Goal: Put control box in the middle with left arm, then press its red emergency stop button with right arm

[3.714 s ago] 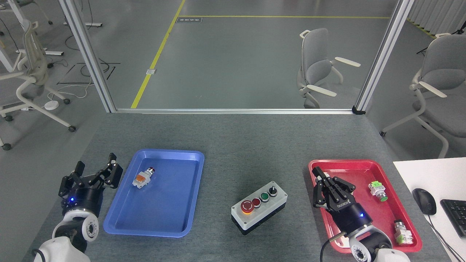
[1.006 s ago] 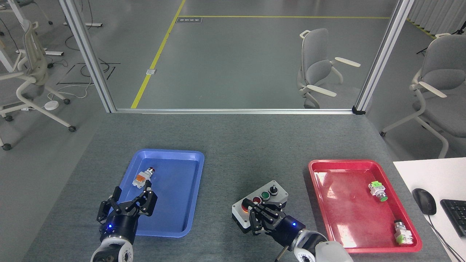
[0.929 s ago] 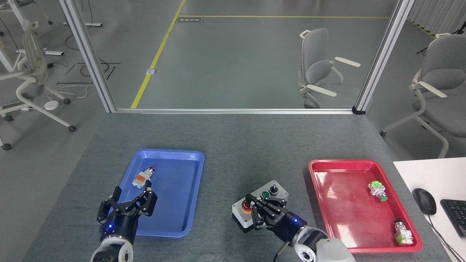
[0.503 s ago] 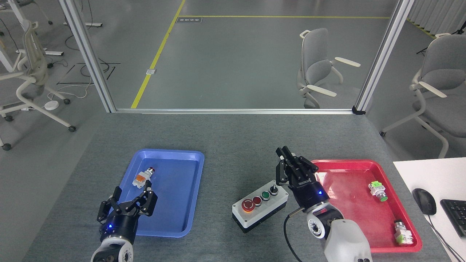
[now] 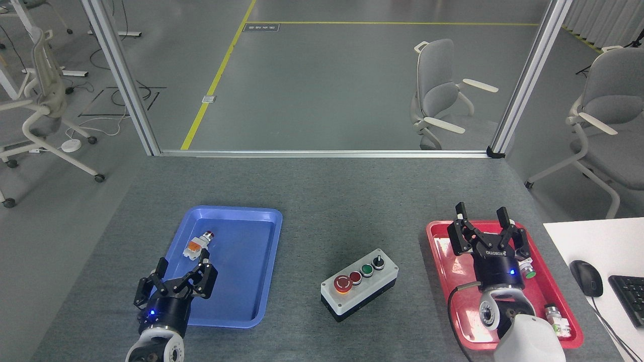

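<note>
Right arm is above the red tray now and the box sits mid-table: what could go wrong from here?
1. The right claw is open over the red tray, above the loose green-capped button part; lowering the arm could knock it.
2. The left claw overhangs the blue tray; a sweep might shove it.
3. The box lies at an angle between the trays; another press might skid it.

White wrists, black cylinders with blue lights, black fingered end effectors (image 5: 487,221)
</note>
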You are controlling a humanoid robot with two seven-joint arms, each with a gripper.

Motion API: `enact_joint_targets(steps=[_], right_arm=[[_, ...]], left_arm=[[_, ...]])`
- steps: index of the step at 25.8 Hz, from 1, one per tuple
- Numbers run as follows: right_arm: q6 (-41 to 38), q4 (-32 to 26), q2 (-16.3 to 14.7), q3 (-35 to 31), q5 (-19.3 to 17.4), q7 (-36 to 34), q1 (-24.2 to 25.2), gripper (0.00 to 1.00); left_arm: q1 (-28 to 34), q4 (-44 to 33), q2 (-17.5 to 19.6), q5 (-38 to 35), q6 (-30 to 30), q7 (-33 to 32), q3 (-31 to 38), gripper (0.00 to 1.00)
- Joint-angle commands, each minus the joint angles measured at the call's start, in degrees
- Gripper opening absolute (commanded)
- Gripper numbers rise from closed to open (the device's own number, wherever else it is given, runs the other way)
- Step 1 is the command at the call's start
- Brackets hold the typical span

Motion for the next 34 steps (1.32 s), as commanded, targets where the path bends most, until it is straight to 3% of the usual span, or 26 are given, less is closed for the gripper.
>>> enact_joint_targets(steps=[1,5,13,34], right_arm=[[5.7,-4.0,0.4,-0.9,0.1,0.7,3.9,0.99],[10.0,-9.1,1.0,-0.9,0.3,3.3,8.3,0.99],[10.6,-17.1,2.6,-1.0,0.4,9.7,15.3,0.99],[10.6,-17.2,3.4,-2.3,0.1,9.7,17.0,0.99]], left_arm=[[0.0,0.0,0.0,0.0,0.0,0.1,0.0,0.99],[0.0,0.0,0.0,0.0,0.0,0.1,0.0,0.99],[0.0,0.0,0.1,0.0,0.0,0.0,0.0,0.99],[0.0,0.0,0.0,0.0,0.0,0.1,0.0,0.99]])
